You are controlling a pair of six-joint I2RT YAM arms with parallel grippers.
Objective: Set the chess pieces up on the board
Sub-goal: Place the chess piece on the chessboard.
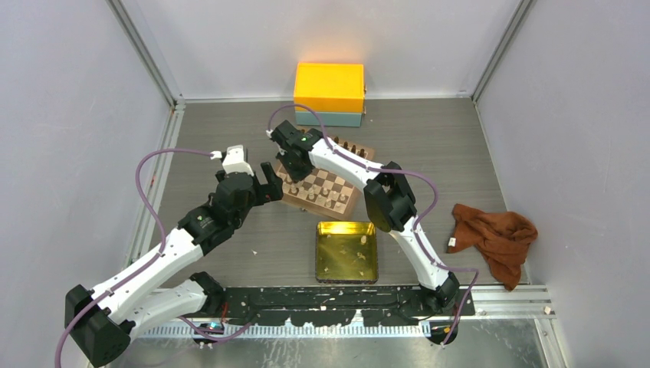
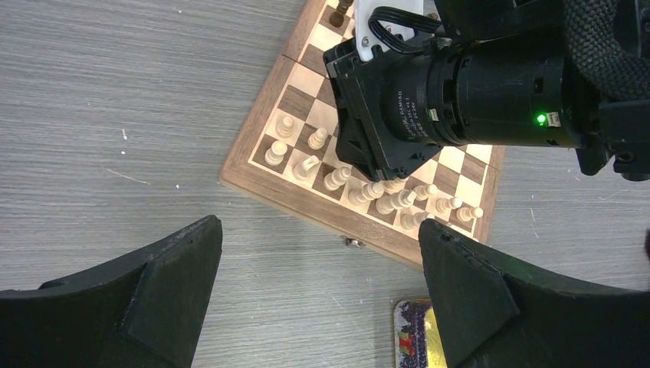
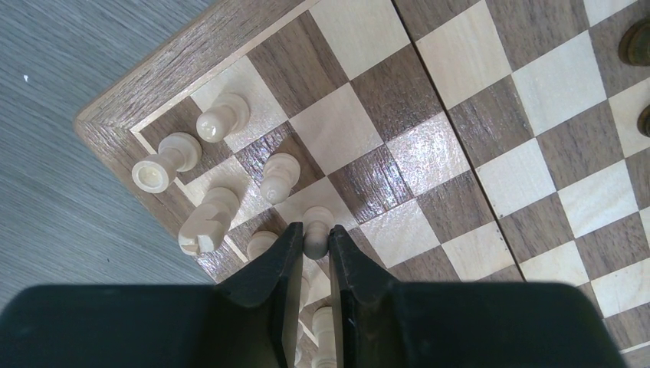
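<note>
Currently the right gripper is over the left corner of the board, jaws pinched almost together on a cream pawn, with a finger against each side of it. The pawn is upright, in the second row in from the edge; can't tell whether its base is on the square or just clear of it. The other cream chess pieces stand upright along that same edge, most on the outer row and a few on the second. Dark pieces stand along the opposite edge. The board sits at an angle on the table, mid-workspace. The left gripper is spread fully wide with nothing between the fingers, and hangs above bare table just off the board's near-left edge, facing the cream rows. A gold tin tray lies near the board on the arm-base side, with a few pale bits inside, too small to identify. A yellow box stands behind the board, and a brown cloth lies well off to the right.
</note>
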